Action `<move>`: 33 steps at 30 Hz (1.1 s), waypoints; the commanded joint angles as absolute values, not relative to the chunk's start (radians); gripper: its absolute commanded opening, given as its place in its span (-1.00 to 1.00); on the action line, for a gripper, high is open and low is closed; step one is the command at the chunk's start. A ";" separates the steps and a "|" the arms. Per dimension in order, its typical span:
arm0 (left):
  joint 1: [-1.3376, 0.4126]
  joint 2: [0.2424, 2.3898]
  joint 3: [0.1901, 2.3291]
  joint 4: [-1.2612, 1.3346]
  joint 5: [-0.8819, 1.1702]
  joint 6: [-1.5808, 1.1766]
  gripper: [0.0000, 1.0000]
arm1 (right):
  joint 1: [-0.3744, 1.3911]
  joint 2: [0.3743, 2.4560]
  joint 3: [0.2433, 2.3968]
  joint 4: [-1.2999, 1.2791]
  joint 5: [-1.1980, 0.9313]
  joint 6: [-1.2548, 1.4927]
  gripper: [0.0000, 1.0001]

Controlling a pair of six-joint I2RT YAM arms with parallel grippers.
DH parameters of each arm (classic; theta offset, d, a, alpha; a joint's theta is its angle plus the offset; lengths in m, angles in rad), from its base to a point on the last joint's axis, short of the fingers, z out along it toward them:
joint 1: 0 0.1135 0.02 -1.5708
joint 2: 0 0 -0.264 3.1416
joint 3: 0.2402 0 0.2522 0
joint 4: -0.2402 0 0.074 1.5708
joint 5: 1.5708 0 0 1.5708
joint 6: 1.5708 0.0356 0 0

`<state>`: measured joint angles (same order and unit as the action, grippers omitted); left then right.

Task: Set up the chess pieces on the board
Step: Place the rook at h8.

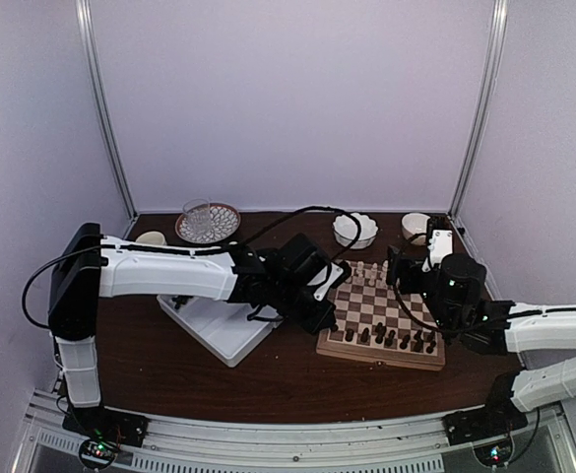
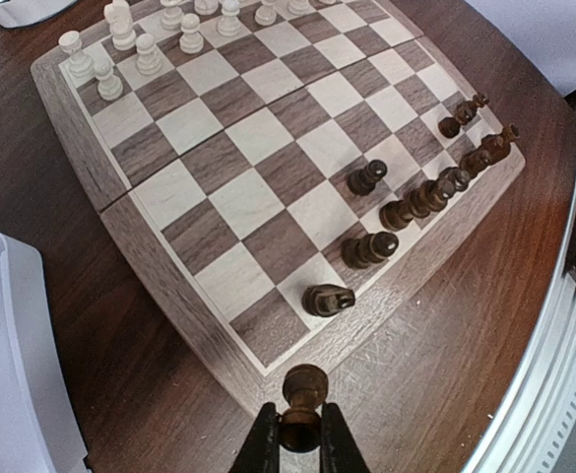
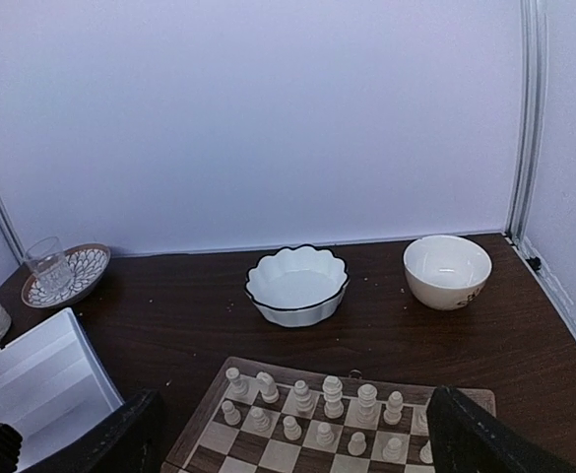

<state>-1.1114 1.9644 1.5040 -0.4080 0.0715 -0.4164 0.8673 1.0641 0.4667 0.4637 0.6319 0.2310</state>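
Note:
The board [image 1: 364,296] lies at mid-table, also in the left wrist view [image 2: 238,148] and the right wrist view [image 3: 278,455]. Several dark brown chess pieces [image 1: 386,338] stand on its near rows, among them one [image 2: 366,177] out in front and one [image 2: 327,299] by the corner. Pale cream pieces [image 3: 332,394] fill the far rows. My left gripper [image 2: 302,439] [image 1: 323,317] is shut on a dark brown rook [image 2: 304,386], held over the board's near left corner. My right gripper [image 3: 292,443] [image 1: 401,274] is wide open and empty above the board's far right part.
A white divided tray [image 1: 224,330] [image 2: 12,345] [image 3: 41,379] lies left of the board. At the back are a scalloped bowl [image 1: 354,230] [image 3: 297,284], a white bowl [image 1: 416,227] [image 3: 447,271], a glass on a patterned plate [image 1: 207,222] [image 3: 56,271] and a cup [image 1: 151,238].

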 commanded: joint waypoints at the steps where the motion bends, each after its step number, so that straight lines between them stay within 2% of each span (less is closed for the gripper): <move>1: -1.120 1.996 1.572 -0.467 0.027 -0.391 -1.00 | 0.839 1.008 0.446 0.428 0.677 0.350 0.90; 33: -1.124 2.177 1.725 -0.523 0.034 -0.389 -1.00 | 0.827 0.952 0.400 0.482 0.622 0.371 0.90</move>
<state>-1.1194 2.1624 1.6962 -0.5259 0.0372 -0.4061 0.8333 0.9627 0.4122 0.4683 0.6361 0.3676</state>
